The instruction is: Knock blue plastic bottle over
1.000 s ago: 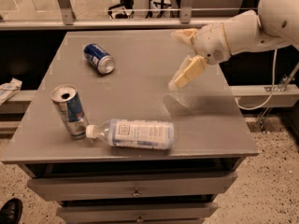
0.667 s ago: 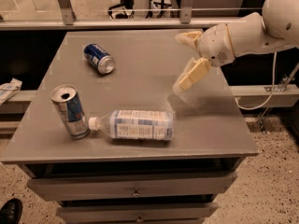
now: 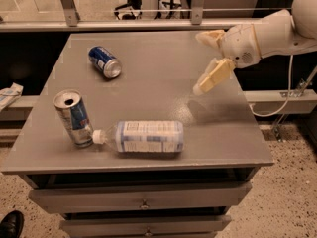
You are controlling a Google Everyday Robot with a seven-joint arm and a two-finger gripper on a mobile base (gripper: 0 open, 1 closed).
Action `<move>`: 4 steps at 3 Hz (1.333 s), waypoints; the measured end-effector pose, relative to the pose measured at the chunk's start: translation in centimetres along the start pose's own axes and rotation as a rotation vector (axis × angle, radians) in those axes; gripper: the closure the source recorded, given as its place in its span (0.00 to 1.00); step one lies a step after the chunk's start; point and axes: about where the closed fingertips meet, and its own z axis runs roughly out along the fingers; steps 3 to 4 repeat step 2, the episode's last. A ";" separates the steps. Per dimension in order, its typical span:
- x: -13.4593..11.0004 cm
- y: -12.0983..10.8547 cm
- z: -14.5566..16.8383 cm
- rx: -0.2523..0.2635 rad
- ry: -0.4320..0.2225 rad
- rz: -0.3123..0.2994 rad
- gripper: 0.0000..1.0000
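The blue plastic bottle (image 3: 146, 137) is clear with a white label and lies on its side near the front of the grey table (image 3: 163, 83). Its white cap (image 3: 97, 137) points left and touches an upright blue-and-silver can (image 3: 73, 118). My gripper (image 3: 199, 62) hangs above the table's right side, well to the right of and behind the bottle. It is open and empty, with one tan finger (image 3: 214, 77) pointing down-left and the other finger (image 3: 210, 35) further back.
A second blue can (image 3: 105, 61) lies on its side at the back left of the table. The table has drawers (image 3: 143, 200) in front. A railing (image 3: 148, 19) runs behind it. A shoe (image 3: 11, 224) shows at the bottom left.
The gripper has drawn away to the right, off the bottle's side. The lying bottle has rolled a little and settled with its cap against the upright can.
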 end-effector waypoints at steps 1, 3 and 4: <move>0.3 -1.1 -4.9 0.025 0.060 0.025 0.00; 0.8 -1.3 -8.2 0.020 0.127 0.068 0.00; 0.8 -1.3 -8.2 0.020 0.127 0.068 0.00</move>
